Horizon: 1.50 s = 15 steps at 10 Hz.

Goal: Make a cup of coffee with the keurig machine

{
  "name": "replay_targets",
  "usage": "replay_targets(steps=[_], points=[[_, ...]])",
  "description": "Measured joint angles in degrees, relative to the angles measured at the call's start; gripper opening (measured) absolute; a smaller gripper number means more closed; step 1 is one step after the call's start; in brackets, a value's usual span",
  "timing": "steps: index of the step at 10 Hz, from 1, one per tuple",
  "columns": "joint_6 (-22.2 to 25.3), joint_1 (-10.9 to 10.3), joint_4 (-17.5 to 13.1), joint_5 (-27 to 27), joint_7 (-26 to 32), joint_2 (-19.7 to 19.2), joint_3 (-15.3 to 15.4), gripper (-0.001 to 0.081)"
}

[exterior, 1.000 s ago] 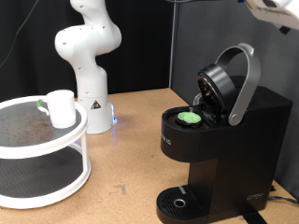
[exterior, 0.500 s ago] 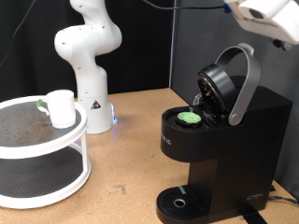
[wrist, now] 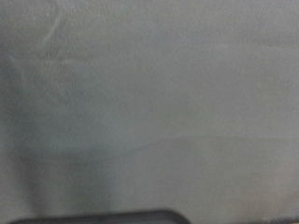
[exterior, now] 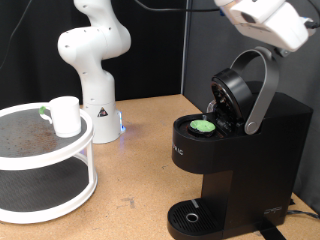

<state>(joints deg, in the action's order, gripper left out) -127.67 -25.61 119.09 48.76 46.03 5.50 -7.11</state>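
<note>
On the near right of the bench (exterior: 140, 150) stands the keurig machine (exterior: 235, 150), lid raised, green-topped pod (exterior: 204, 126) seated. Left, the cup (exterior: 66, 115) sits on a round tiered stand (exterior: 45, 160). The claw's state cannot be told; only the arm's white end (exterior: 262, 20) shows above the machine.

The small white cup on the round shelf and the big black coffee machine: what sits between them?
In the exterior view, only bare brown tabletop separates the small white cup from the black coffee machine; a white robot base stands further back.
</note>
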Motion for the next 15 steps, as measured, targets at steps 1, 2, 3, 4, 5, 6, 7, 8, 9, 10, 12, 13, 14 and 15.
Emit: replay_targets(steps=[1, 2, 3, 4, 5, 6, 7, 8, 9, 10, 12, 13, 14, 15], points=[[0.97, 0.57, 0.58, -0.66, 0.02, 0.45, -0.49, 0.0003], [1.69, 0.98, 0.86, -1.11, 0.04, 0.86, -0.78, 0.0001], [2.42, 1.33, 1.08, -1.52, 0.15, 1.32, -1.26, 0.0001], [3.48, 1.87, 1.29, -2.11, 0.47, 1.99, -1.81, 0.0], [4.36, 2.52, 1.43, -3.27, 0.71, 2.54, -2.4, 0.0], [5.34, 3.2, 1.46, -4.81, 0.71, 2.96, -3.0, 0.0], [6.25, 3.99, 1.67, -6.21, 0.71, 3.26, -3.63, 0.0], [6.46, 4.69, 2.45, -7.5, 0.73, 3.25, -4.24, 0.0], [6.45, 5.42, 3.27, -8.77, 0.77, 3.22, -4.83, 0.0], [6.4, 6.07, 4.01, -9.91, 0.99, 3.2, -5.23, 0.0], [6.25, 7.26, 5.88, -12.15, 3.41, 3.1, -6.37, 0.0], [5.95, 7.79, 6.89, -12.64, 5.14, 3.06, -6.88, 0.0], [5.24, 8.25, 8.14, -13.21, 6.95, 3.03, -7.48, 0.0], [4.3, 8.87, 9.62, -13.72, 8.65, 2.97, -8.03, 0.0]])
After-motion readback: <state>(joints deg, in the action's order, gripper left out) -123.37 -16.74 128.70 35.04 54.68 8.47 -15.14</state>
